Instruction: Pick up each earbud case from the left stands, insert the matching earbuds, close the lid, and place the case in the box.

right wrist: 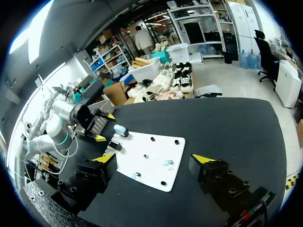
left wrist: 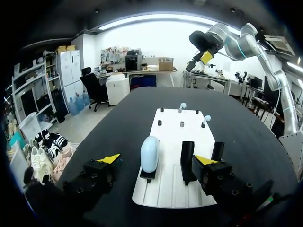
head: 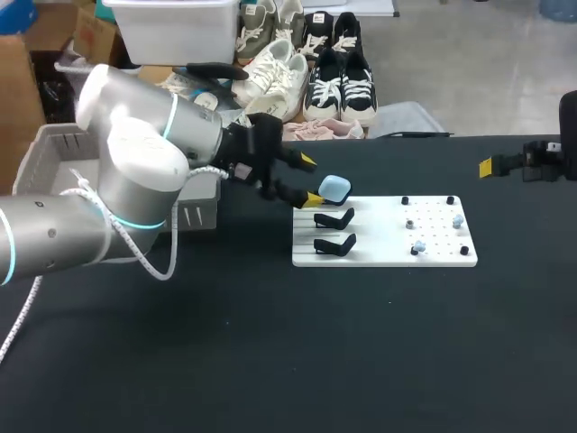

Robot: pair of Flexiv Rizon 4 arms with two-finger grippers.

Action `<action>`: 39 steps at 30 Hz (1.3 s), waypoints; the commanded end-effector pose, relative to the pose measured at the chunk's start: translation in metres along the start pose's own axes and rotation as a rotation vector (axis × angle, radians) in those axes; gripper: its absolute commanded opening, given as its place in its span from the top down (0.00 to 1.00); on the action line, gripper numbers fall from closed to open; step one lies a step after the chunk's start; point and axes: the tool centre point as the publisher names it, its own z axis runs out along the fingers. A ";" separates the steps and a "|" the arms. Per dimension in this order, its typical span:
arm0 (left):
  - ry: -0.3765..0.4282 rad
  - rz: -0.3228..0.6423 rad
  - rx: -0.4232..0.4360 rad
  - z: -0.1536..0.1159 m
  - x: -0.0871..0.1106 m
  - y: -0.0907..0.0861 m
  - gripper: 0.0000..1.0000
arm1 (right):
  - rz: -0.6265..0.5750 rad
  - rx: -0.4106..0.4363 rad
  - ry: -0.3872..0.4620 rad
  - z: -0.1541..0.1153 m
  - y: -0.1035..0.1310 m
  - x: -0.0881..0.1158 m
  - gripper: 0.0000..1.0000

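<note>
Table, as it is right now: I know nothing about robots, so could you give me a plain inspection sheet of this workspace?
Surface: black table, carrying a white board.
Job's things: one light blue case sits on the farthest stand. Two nearer stands are empty. Earbuds sit on pegs at the board's other end. A grey box stands beside the left arm.
Clutter: nothing seen.
Grippers: left gripper is at the case, fingers open and not touching it. Right gripper is open, away from the board.
Cables: a white cable loops off the left arm.
Surroundings: nothing seen reaching over the table.
</note>
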 end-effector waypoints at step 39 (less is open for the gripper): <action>0.032 -0.049 0.035 0.036 0.011 0.015 0.12 | -0.001 -0.005 0.002 0.000 -0.001 0.000 0.00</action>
